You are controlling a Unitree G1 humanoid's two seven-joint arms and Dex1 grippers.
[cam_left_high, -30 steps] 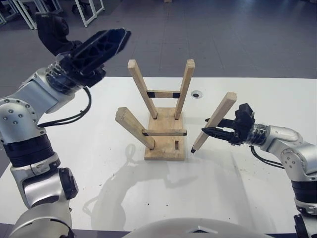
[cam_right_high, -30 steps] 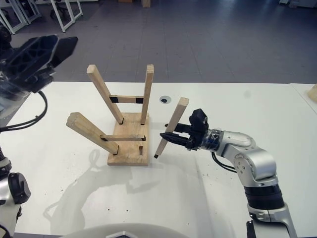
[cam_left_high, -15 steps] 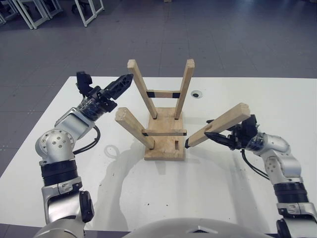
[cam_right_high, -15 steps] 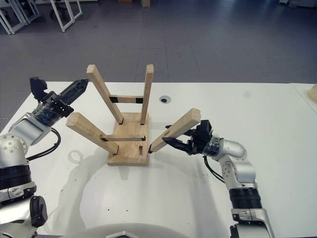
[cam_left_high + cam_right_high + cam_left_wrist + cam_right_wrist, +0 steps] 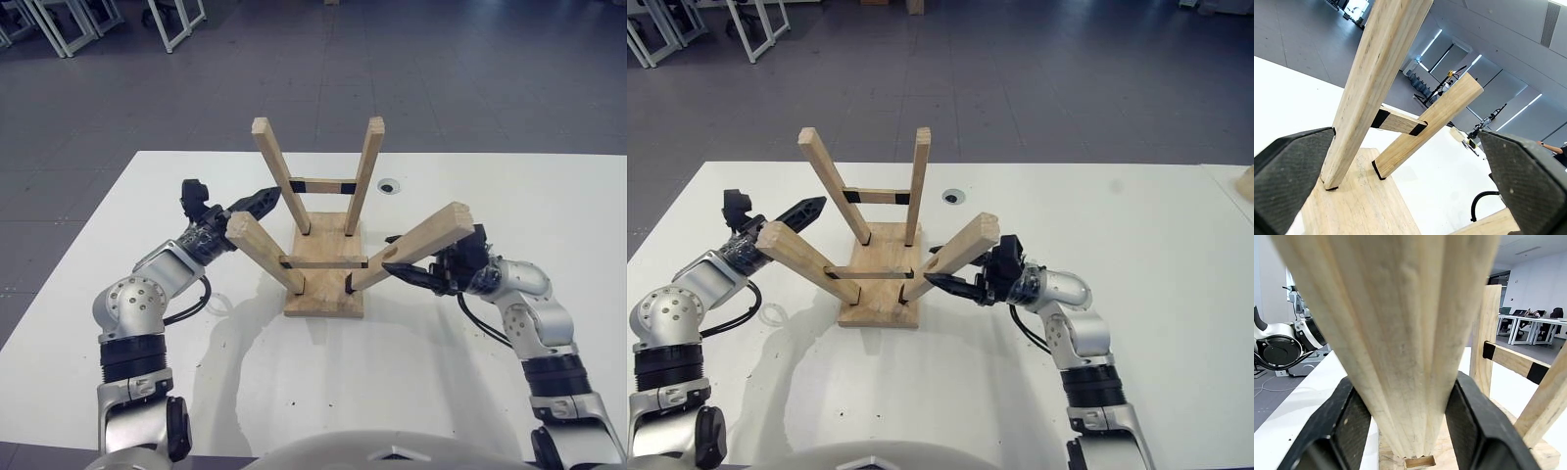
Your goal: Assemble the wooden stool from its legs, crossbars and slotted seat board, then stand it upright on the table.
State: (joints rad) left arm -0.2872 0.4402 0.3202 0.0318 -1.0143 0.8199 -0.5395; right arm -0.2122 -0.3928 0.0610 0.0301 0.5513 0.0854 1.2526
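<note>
The seat board (image 5: 321,294) lies flat on the white table (image 5: 460,392). Two far legs (image 5: 367,171) stand in it, joined by a black-tipped crossbar (image 5: 322,186). A near-left leg (image 5: 263,251) leans outward, and a second crossbar (image 5: 323,261) runs from it. My right gripper (image 5: 403,258) is shut on the fourth leg (image 5: 423,241), which slants with its lower end at the board's near-right slot (image 5: 351,286). In the right wrist view black fingers (image 5: 1352,426) clamp this leg (image 5: 1400,342). My left gripper (image 5: 262,199) is open, just behind the near-left leg's top, fingers (image 5: 1288,171) spread wide.
A round cable hole (image 5: 390,185) sits in the table behind the board. A small wooden piece (image 5: 1246,182) shows at the table's far right edge. Bare white surface stretches in front of the board and to both sides.
My left arm dropped from high above to beside the near-left leg. My right gripper tipped its leg flatter and carried the lower end left to the board's slot.
</note>
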